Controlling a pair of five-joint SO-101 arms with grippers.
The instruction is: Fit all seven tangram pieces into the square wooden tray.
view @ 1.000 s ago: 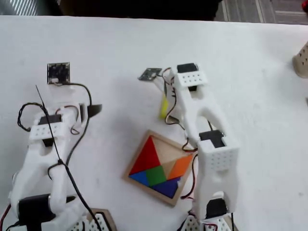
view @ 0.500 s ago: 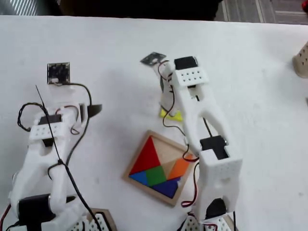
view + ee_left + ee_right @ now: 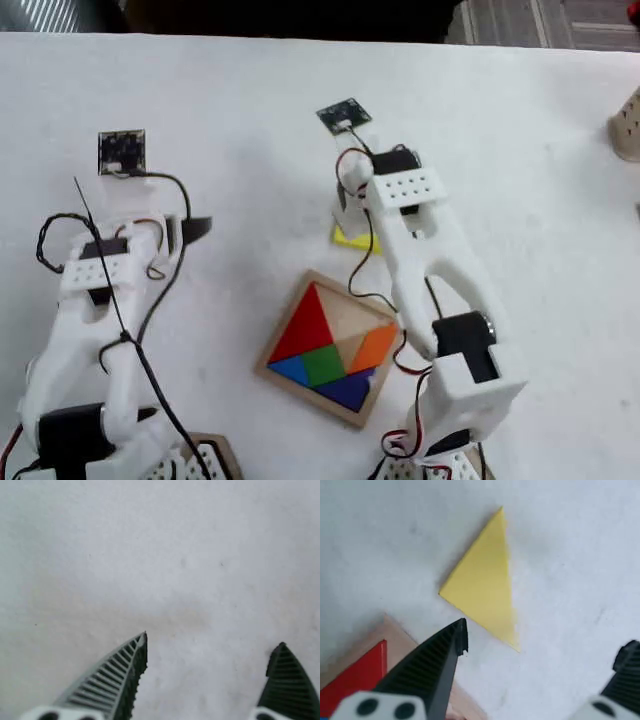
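The square wooden tray [image 3: 352, 312] lies near the table's front, between the arms. It holds a red triangle [image 3: 305, 325], a green piece [image 3: 322, 365], a blue piece [image 3: 290, 370], an orange piece [image 3: 375, 348] and a purple piece [image 3: 350, 390]. A yellow triangle [image 3: 348, 238] [image 3: 485, 582] lies flat on the table just beyond the tray's far corner [image 3: 387, 627]. My right gripper [image 3: 540, 647] [image 3: 348, 208] hangs open over that triangle, its fingers apart and holding nothing. My left gripper [image 3: 212, 647] [image 3: 182, 232] is open above bare table at the left.
A wooden pegged object [image 3: 626, 125] stands at the right edge. Loose cables [image 3: 150, 290] trail over the left arm. A wooden block [image 3: 215, 452] sits at the front by the left arm's base. White table stretches wide at the back.
My right gripper held the yellow triangle upright, then let it go. The triangle now lies flat by the tray, and the right arm has shifted above it. The left arm stayed put.
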